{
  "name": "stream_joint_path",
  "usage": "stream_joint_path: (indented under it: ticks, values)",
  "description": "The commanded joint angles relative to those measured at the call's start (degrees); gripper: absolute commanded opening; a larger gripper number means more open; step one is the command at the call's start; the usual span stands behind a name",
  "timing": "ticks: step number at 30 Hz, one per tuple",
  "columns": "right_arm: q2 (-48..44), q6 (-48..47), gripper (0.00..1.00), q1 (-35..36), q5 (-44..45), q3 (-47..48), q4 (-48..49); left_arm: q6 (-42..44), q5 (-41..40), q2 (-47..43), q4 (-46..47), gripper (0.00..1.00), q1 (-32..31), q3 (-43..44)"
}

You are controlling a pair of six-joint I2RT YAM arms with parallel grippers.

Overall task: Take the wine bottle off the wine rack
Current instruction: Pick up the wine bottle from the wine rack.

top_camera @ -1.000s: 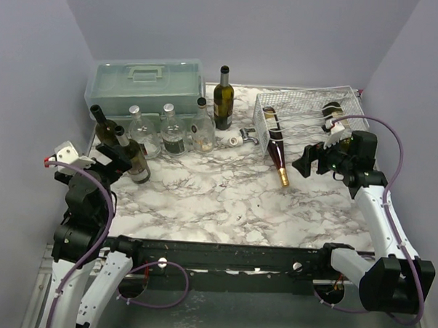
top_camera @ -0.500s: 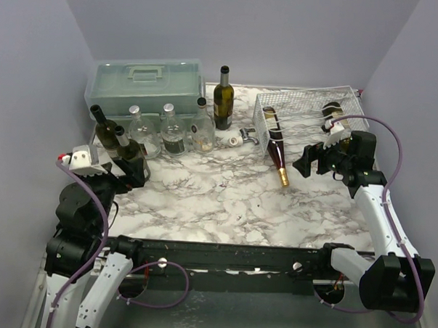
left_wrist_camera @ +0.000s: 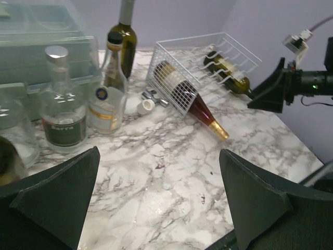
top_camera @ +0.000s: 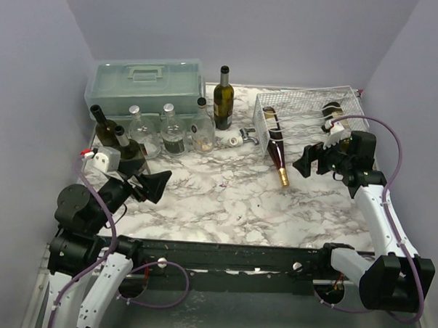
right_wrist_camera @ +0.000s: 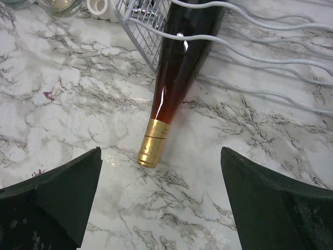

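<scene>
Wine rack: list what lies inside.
In the wine rack: a red bottle, gold neck poking out the front, and a green bottle, partly covered by the right arm.

Wine bottle (left_wrist_camera: 202, 111) seemingly tilted in rack (left_wrist_camera: 177, 99).

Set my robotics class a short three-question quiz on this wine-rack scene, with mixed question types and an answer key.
1. True or false: the left gripper and the right gripper are both open.
2. Where does the lying green bottle rest? A in the wine rack; B on the floor; C in the right gripper.
3. Fill in: the gold-capped bottle pokes neck-first out of the rack, down to the marble ____.

Key: 1 true; 2 A; 3 table.
</scene>
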Motion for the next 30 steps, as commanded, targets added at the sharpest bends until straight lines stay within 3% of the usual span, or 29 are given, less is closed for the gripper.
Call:
stream_joint_path:
  ticks: [1, 13, 30]
  values:
    - [-0.5, -0.9, 1.0, -0.1, 0.6, -0.5, 1.0, -2.1, 12.0, 3.4, 5.5, 0.99, 0.0, -1.8]
    - [-0.1, -0.9, 1.0, -0.1, 1.0, -0.7, 1.1, -3.6, 23.7, 11.0, 14.2, 0.96, -0.6, -3.8]
    - [1.2, 0.3, 1.0, -3.0, -1.3, -0.7, 1.1, 5.6, 19.2, 30.0, 21.0, 0.98, -10.0, 1.5]
